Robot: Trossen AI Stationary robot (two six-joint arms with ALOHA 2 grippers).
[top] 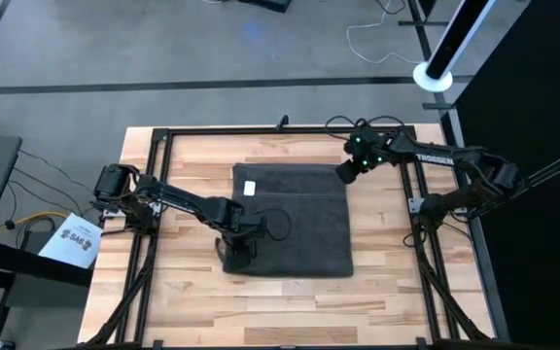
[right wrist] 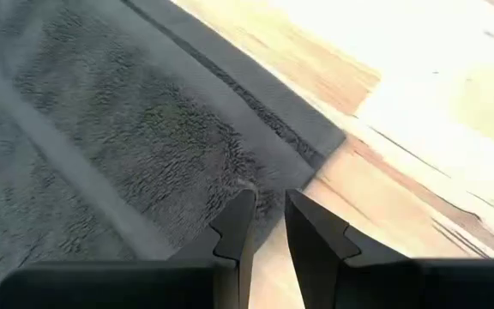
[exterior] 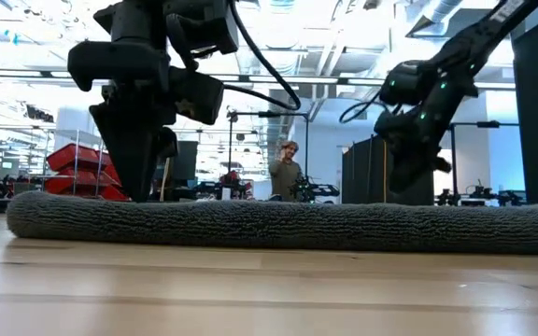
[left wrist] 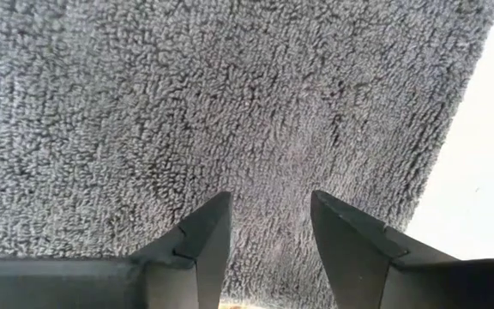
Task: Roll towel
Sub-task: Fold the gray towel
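The dark grey towel (top: 295,224) lies flat on the wooden table, its white label (top: 250,188) near the far left corner. In the low view the towel (exterior: 288,226) shows as a thick band across the table. My left gripper (top: 236,258) points down over the towel's near left corner, fingers open (left wrist: 268,215) with only terry cloth (left wrist: 230,103) seen between them. My right gripper (top: 343,173) hangs slanted over the far right corner. Its fingers (right wrist: 268,215) stand a narrow gap apart, with nothing between them, just above the towel's hemmed corner (right wrist: 316,146). My left gripper comes at the towel from above, pointing down. In the low view its fingertips (exterior: 140,191) reach the towel's upper outline. Whether they touch the cloth, I cannot tell. Nothing is caught between the fingers.
Black frame rails (top: 154,194) run along the table's left, right and far sides. A printed sheet (top: 74,238) lies off the left edge. Bare wood (top: 290,311) lies between the towel and the near edge. A person (exterior: 288,168) stands far back in the room.
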